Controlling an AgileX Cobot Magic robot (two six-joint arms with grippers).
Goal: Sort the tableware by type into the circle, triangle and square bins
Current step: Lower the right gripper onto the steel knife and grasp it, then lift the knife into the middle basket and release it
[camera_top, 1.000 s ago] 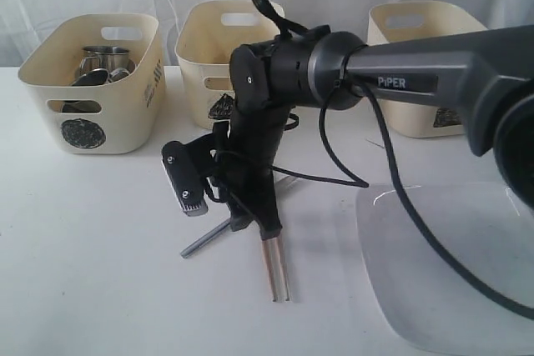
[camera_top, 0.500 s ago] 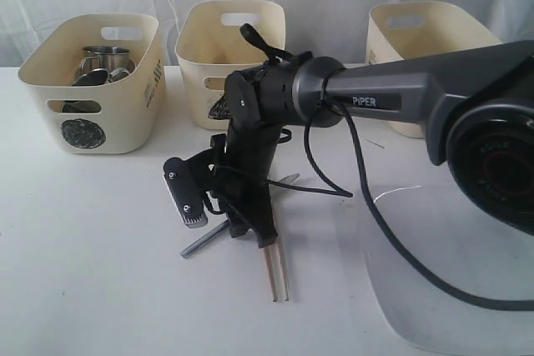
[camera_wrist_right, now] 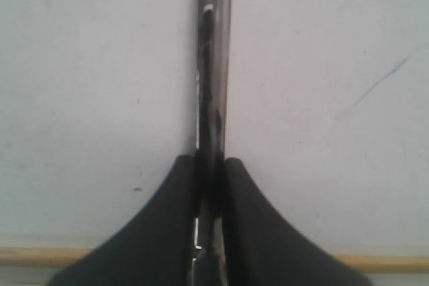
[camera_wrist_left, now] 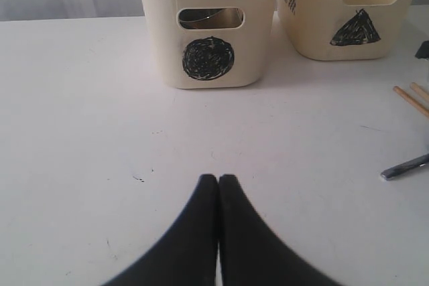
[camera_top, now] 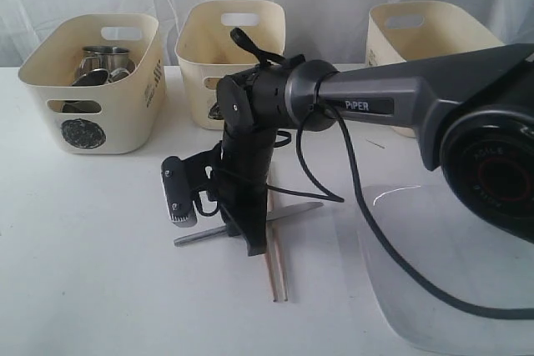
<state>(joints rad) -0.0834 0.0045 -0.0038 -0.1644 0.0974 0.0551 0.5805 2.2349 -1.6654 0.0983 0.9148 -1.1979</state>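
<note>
In the exterior view, the right arm is reaching across the middle of the white worktop [camera_top: 92,239] and pointing its right end effector [camera_top: 254,243] straight down. The black tips are coming together on a steel knife [camera_top: 296,211], which is lying flat on the worktop in front of the bins. A pair of wooden chopsticks [camera_top: 276,277] is lying across the knife, reaching out on both the far and near sides. A large square plate [camera_top: 450,273] is sitting at the near right. At the back, the circle bin [camera_top: 92,81] is holding steel mugs [camera_top: 104,62], the triangle bin [camera_top: 229,39] is standing in the middle, and a third bin [camera_top: 417,39] is standing on the right with its mark hidden by the arm.

In the left wrist view, the left end effector [camera_wrist_left: 218,189] is hovering over bare worktop with its two tips pressed together and nothing between them. The circle bin [camera_wrist_left: 208,31] and triangle bin [camera_wrist_left: 355,11] are facing it, well apart from it. One end of the knife [camera_wrist_left: 405,167] and the chopsticks [camera_wrist_left: 412,98] are showing at the edge.

In the right wrist view, the right end effector [camera_wrist_right: 211,165] is pinching the knife [camera_wrist_right: 213,85] between its pads, with the steel shaft running away from the tips along the worktop. A chopstick [camera_wrist_right: 27,256] is crossing behind the tips.
</note>
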